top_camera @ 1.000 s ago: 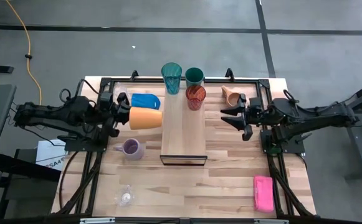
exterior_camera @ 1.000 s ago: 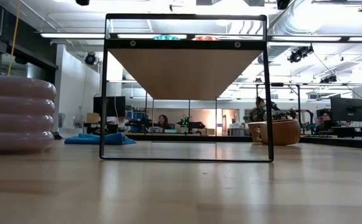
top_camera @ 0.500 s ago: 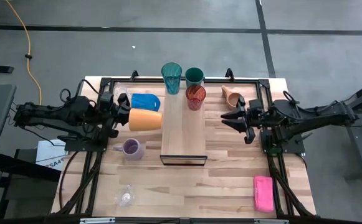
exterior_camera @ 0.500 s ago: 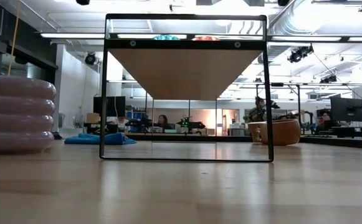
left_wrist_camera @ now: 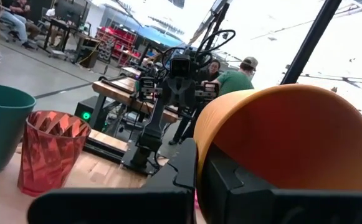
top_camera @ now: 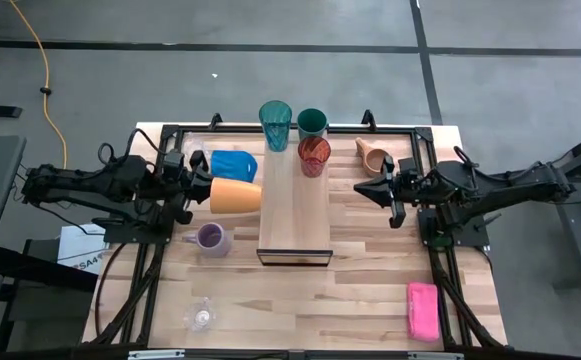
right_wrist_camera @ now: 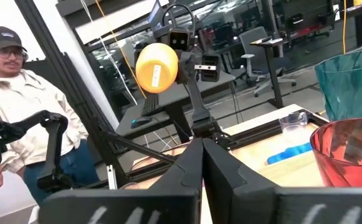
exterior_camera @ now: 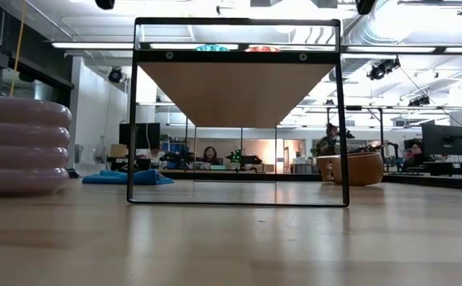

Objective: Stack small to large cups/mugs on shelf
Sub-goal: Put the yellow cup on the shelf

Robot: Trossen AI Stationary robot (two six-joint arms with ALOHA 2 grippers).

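Left arm's got the orange cup sideways, right arm empty-handed

The left gripper (top_camera: pixel 202 190) is clamped on the orange cup (top_camera: pixel 235 194), which lies on its side, long axis running straight out from the fingers toward the shelf (top_camera: pixel 294 215) just past it, base facing the shelf as far as I can tell. Looks like light, stiff plastic with smooth walls, so probably a bit slippery; pinching the rim wall seems the sane place to hold it. Further out on the shelf stand the red cup (top_camera: pixel 313 155), teal tumbler (top_camera: pixel 275 123) and dark green cup (top_camera: pixel 311 122). Beyond the shelf, the right gripper (top_camera: pixel 390 192) has its fingers pinched together on nothing, tan mug (top_camera: pixel 371 154) lying near it.
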